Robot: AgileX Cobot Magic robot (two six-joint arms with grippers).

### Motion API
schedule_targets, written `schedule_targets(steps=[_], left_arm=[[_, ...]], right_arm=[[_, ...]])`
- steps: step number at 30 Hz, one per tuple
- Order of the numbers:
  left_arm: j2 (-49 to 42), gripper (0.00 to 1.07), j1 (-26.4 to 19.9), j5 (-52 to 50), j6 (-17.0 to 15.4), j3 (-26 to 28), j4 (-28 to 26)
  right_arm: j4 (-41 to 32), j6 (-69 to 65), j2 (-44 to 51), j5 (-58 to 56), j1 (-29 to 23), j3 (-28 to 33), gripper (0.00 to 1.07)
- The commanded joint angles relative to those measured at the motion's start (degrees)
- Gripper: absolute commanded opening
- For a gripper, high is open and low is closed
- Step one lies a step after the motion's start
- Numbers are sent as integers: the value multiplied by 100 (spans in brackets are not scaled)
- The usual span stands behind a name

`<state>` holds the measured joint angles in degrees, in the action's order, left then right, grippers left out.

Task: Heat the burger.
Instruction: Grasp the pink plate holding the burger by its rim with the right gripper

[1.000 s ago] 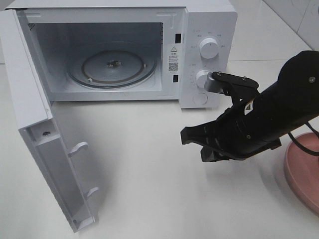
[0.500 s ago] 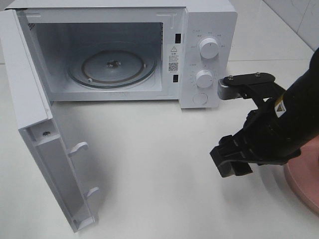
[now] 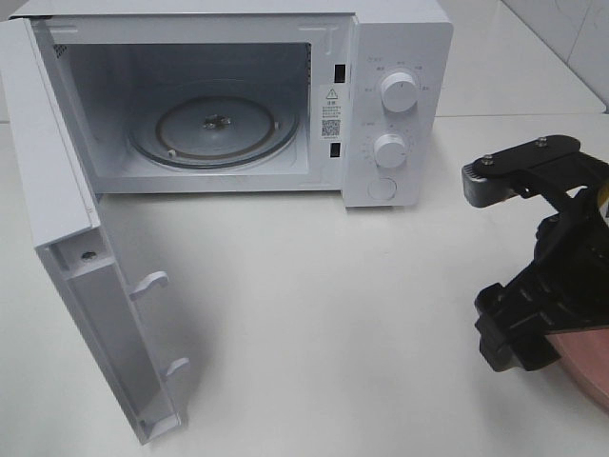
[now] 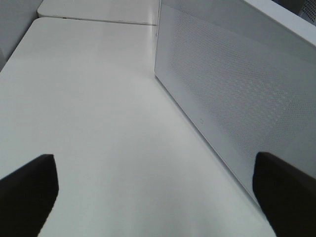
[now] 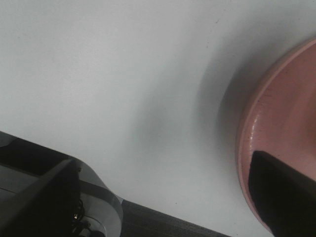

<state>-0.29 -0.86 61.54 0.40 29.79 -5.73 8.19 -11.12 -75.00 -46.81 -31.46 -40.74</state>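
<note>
High cam: I'm looking at a white table [image 3: 314, 314] carrying a white microwave [image 3: 400, 57]. Its door [image 3: 57, 209] is standing wide open on the left, w/ the glass turntable [image 3: 214, 129] showing inside. The right tool [image 3: 519, 333] is hanging at the right edge. Its arm is cut off by the frame and is covering most of a pink plate [image 3: 588, 373]. Mid-table btwn door and arm is giving open room.

Left wrist cam: the left tool [image 4: 158, 195] is showing its fingertips far apart w/ nothing btwn them. A dotted white microwave panel is sitting just beside; I can't tell if it's door or side.

Right wrist cam: it's blurry, but the right tool's fingers are standing apart over the table, one overlapping the plate rim.

The burger isn't showing in any view, so I can't tell where it's sitting.
</note>
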Motion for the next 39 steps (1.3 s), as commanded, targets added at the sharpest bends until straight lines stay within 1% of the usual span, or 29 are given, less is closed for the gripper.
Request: schedule_targets(steps=[1,3,5,6,7,8,10,16,17,20,24,27,29,39], left_arm=[[-29,100,-23,-34,-40,-17,-6],[-29,100,-23,-34,-40,-17,-6],[-29,100,-23,-34,-40,-17,-6],[-29,100,-23,-34,-40,-17,-6],[-29,100,-23,-34,-40,-17,-6],[-29,100,-23,-34,-40,-17,-6],[-29,100,-23,-34,-40,-17,-6],[-29,100,-23,-34,-40,-17,-6],[-29,100,-23,-34,-40,-17,-6],[-29,100,-23,-34,-40,-17,-6],[-29,100,-23,-34,-40,-17,-6],[-29,100,-23,-34,-40,-17,-6],[-29,100,-23,-34,-40,-17,-6],[-29,100,-23,-34,-40,-17,-6]], right_arm=[[160,-103,155,-80,11,-6,85],[201,-103,166,-80,63,-6,84],[218,-86,160,-115,332,-6,84],[218,-86,160,-115,332,-6,84],[298,-34,160,-132,498,-6,84],[298,-34,160,-132,498,-6,84],[332,52,160,-97,716,-6,84],[327,109,160,46,991,0,84],[327,143,160,103,1129,0,84],[327,195,160,183,1295,0,83],[315,195,-6,258,1409,6,83],[321,195,-126,275,1409,6,82],[286,189,-401,355,1409,6,82],[286,178,-882,613,1409,6,81]])
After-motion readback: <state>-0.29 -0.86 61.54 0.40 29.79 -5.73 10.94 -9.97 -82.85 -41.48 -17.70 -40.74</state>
